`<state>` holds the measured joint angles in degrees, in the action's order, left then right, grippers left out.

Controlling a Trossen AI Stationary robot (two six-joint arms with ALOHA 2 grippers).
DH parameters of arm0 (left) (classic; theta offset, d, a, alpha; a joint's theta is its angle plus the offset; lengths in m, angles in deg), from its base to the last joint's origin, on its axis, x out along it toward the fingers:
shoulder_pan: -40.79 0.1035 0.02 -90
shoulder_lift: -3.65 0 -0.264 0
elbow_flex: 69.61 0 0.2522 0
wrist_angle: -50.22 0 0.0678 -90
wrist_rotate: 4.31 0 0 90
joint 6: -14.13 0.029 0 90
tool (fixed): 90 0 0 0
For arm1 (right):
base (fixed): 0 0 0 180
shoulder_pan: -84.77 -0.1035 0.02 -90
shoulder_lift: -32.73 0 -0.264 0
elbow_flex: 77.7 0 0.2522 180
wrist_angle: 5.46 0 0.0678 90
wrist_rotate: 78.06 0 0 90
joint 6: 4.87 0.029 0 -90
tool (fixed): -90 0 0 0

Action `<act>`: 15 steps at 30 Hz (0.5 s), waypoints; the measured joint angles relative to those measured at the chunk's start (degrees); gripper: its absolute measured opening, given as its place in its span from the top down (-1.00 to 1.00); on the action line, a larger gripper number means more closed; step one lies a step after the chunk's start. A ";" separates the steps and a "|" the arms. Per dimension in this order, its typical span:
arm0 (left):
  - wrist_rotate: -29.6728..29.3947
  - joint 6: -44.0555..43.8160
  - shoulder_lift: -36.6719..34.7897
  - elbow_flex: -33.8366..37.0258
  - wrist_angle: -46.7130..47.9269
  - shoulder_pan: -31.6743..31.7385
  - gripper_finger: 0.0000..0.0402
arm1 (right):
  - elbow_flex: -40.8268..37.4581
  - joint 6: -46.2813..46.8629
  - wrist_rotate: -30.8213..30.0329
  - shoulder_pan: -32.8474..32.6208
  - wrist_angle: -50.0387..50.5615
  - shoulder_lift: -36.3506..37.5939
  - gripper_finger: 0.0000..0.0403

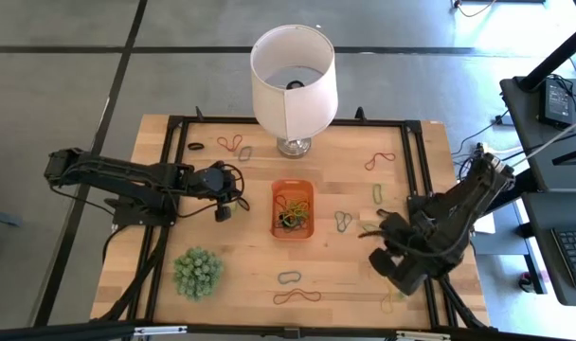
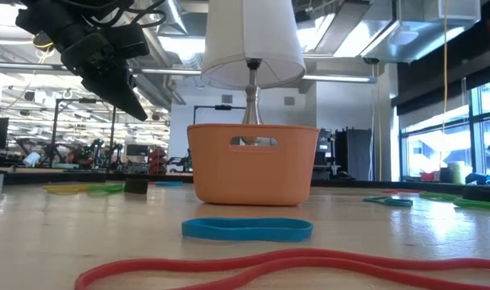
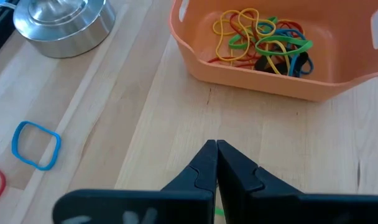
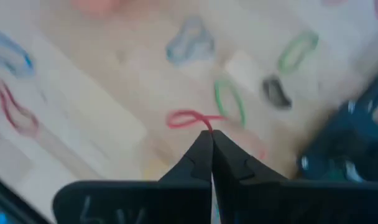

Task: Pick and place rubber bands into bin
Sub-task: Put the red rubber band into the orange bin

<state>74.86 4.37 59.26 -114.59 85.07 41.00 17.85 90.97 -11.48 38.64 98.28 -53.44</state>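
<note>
The orange bin (image 1: 276, 210) stands mid-table with several coloured rubber bands (image 3: 263, 40) lying in it. More rubber bands lie loose on the wood: a blue one (image 2: 247, 229), a red one (image 1: 297, 296) and a green one (image 1: 377, 192). My left gripper (image 3: 216, 146) hovers shut just left of the bin, holding nothing that shows. My right gripper (image 4: 211, 134) is raised over the table's near right part, shut on a red rubber band (image 4: 188, 118). My right gripper pinches one end of the red rubber band (image 4: 207, 129) at the very tips of its two fingers, coming from above and pointing steeply down. The rest of the loop sticks out sideways from the tips, lifted clear of the table.
A white lamp (image 1: 290, 71) with a metal foot (image 3: 64, 25) stands behind the bin at the far edge. A spiky green ball (image 1: 196, 273) sits at the near left. A black frame (image 1: 411, 152) runs round the wooden top. A paler patch of the wood shows among the bands.
</note>
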 joint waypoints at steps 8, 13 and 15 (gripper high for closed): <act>-0.18 0.04 0.00 0.00 -0.04 -0.02 0.96 | 7.01 -19.85 -6.88 12.75 -2.10 -0.02 1.00; -0.20 0.04 0.00 0.00 -0.02 0.00 0.97 | 10.46 -36.43 -7.59 21.46 -11.00 -0.02 1.00; -0.20 0.04 0.00 0.00 -0.04 -0.02 0.97 | 11.67 -43.04 -7.12 24.69 -15.71 0.00 1.00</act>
<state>74.66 4.41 59.26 -114.59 85.02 40.98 29.52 47.93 -18.59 63.33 82.56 -53.44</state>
